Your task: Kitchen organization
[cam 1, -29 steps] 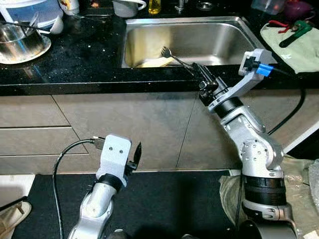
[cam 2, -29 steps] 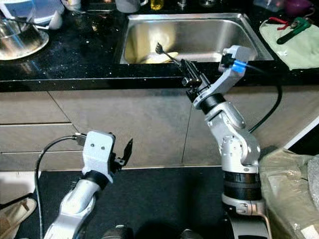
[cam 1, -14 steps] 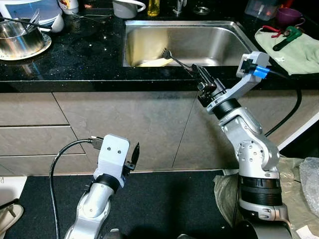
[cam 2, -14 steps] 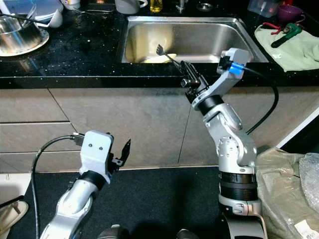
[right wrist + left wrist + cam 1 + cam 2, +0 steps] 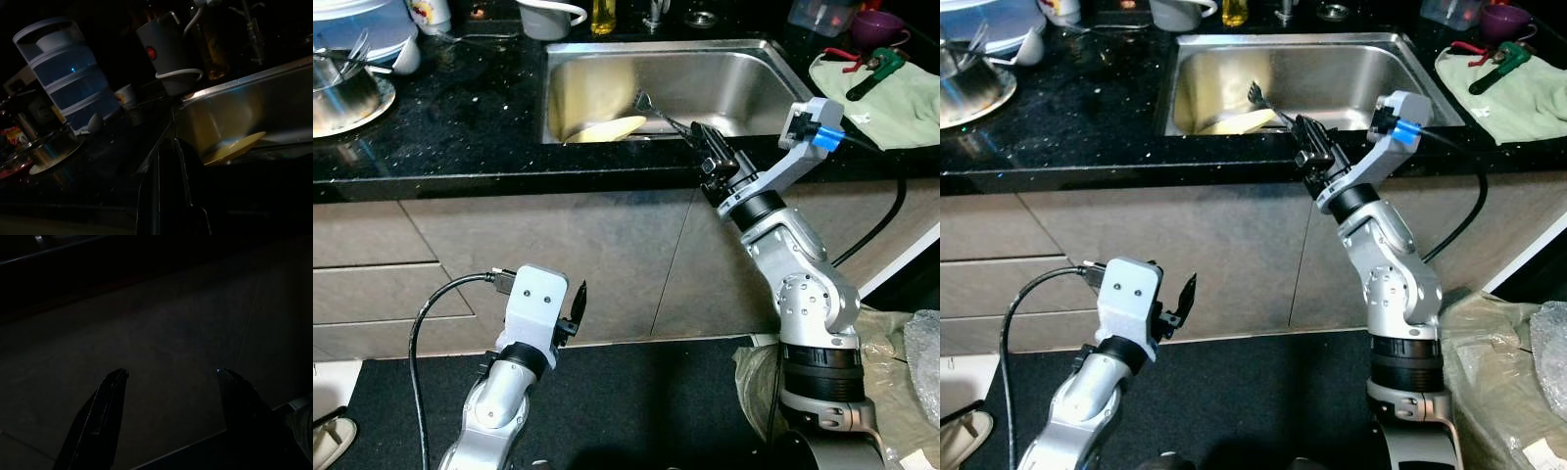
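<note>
The right gripper [image 5: 697,140] was clamped on the handle of a fork [image 5: 658,111], whose tines reached out over the front edge of the sink [image 5: 759,70], above a yellow plate [image 5: 602,128] lying in the basin. Judging by that, the tidying was only partway along: the fork had yet to be set down anywhere (where it belongs I could not tell). The right arm was raised at counter height, forearm angled up toward the sink. The left gripper [image 5: 1185,292] hung low before the cabinet fronts, fingers apart and empty.
</note>
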`<state>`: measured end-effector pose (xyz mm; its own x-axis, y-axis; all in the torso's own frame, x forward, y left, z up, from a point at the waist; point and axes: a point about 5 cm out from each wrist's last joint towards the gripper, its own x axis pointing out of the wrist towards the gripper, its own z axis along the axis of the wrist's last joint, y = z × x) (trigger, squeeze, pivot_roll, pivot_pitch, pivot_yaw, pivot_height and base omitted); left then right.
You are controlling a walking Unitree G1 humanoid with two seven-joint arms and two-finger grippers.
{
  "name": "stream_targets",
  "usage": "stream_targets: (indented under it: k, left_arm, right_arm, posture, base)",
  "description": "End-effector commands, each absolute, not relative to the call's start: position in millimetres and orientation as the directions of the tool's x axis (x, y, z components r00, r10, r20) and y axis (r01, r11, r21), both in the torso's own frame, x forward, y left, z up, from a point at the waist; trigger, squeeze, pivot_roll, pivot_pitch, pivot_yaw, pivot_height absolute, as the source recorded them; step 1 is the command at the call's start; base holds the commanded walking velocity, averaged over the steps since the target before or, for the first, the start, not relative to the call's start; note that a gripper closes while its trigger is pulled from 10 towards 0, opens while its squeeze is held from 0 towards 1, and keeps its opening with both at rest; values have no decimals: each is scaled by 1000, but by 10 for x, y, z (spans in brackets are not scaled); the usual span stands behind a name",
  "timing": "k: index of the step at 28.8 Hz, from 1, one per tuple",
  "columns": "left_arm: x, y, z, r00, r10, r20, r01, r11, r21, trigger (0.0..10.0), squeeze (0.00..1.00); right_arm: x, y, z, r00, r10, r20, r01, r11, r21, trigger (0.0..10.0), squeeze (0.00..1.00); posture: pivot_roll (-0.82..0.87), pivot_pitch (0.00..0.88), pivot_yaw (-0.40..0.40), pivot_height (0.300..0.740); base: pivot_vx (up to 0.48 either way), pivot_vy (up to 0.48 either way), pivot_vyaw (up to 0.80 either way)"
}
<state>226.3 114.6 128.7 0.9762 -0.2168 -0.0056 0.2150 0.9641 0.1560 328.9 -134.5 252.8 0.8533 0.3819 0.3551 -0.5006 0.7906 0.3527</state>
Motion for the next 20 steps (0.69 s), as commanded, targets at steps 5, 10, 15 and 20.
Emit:
stream_targets:
  k: [5,10,15,20]
  left_arm:
    - [2247,1150,1255,974,-224,-19,224,961,162,10000,0]
    - [2246,1150,1256,974,-224,-19,224,961,162,10000,0]
    - [2246,1148,1257,974,-225,-18,225,961,162,10000,0]
    - [2247,1146,1259,974,-224,-18,224,961,162,10000,0]
  right_arm:
    - [3299,-1320,2557,848,374,375,-504,787,355,10000,0]
    - [3304,-1298,2553,847,378,372,-505,790,347,10000,0]
    - [3306,-1263,2527,848,388,361,-505,798,329,10000,0]
    - [3306,-1239,2491,850,394,350,-503,805,315,10000,0]
  posture:
    - [66,79,-54,740]
    - [65,80,-52,740]
    - [66,80,-54,740]
    - [67,82,-56,740]
  base:
    - [319,0,0]
    - [320,0,0]
    - [322,0,0]
    - [319,0,0]
